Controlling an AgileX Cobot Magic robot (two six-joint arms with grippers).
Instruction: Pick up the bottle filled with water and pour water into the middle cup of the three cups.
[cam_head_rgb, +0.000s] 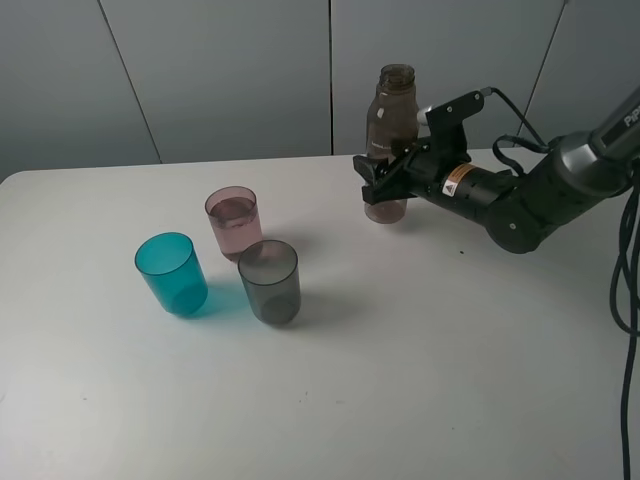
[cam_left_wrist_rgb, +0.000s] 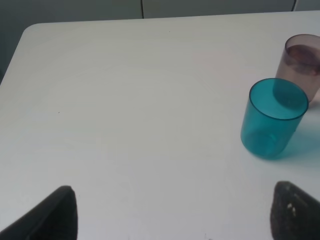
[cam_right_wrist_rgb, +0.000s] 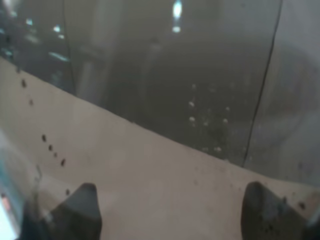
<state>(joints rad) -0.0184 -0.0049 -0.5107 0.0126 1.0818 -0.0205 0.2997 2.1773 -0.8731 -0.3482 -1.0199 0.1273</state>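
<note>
Bottle (cam_head_rgb: 391, 120): upright, uncapped, at 1 o'clock on the white counter (cam_head_rgb: 400, 380), pinched low on its body by the right hand (cam_head_rgb: 385, 180).

Pink cup (cam_head_rgb: 234, 221): left of centre, liquid inside.

Teal cup (cam_head_rgb: 172, 273): at its 8 o'clock.

Grey cup (cam_head_rgb: 269, 281): at its 5 o'clock, close by.

Left hand (cam_left_wrist_rgb: 172, 212): spread wide over bare counter, holding nothing.

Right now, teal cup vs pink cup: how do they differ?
The teal cup is saturated blue-green; the pink cup is pale and smoky. The teal cup looks empty, while the pink cup seems to hold some liquid. The teal cup sits leftmost in the high view, the pink cup farther back. Both are upright, like-sized translucent tumblers.
</note>
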